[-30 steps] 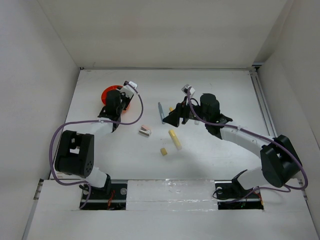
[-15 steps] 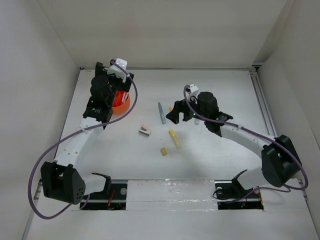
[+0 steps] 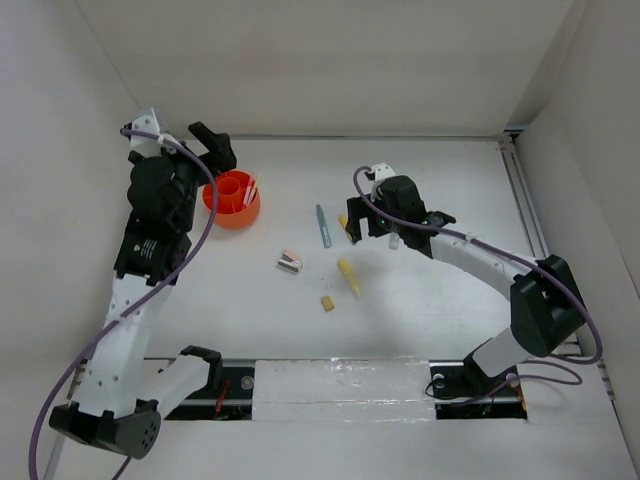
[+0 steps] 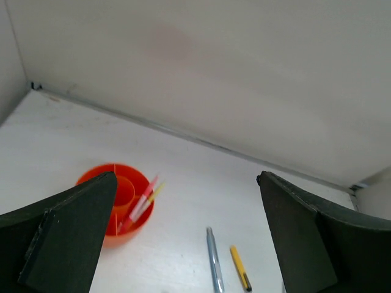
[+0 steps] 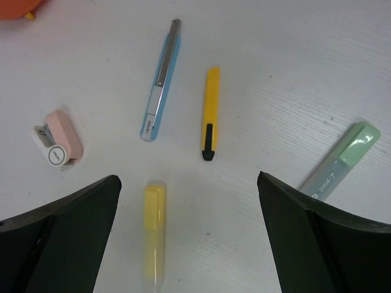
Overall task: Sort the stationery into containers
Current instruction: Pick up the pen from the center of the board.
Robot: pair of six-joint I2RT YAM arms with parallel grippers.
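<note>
The orange cup (image 3: 232, 200) stands at the back left, with a pink-red pen and a yellow pen (image 4: 142, 199) leaning in one compartment. My left gripper (image 3: 212, 150) is raised beside and behind the cup (image 4: 116, 204), open and empty. On the table lie a grey-blue utility knife, a yellow utility knife, a pink-grey stapler (image 5: 58, 139), a pale yellow marker (image 5: 154, 235) and a pale grey-green marker (image 5: 336, 162). My right gripper (image 5: 188, 180) hovers open above them, touching none. A tan eraser cube (image 3: 326, 302) sits nearer the front.
White walls close in the table at the back and on both sides. A metal rail (image 3: 525, 215) runs along the right edge. Purple cables loop from both arms. The arm bases stand at the near edge.
My left arm has risen and swung left off the cup with its jaws opening wide; two pens now show in the cup. My right jaws widened and drew back from the grey-blue utility knife.
</note>
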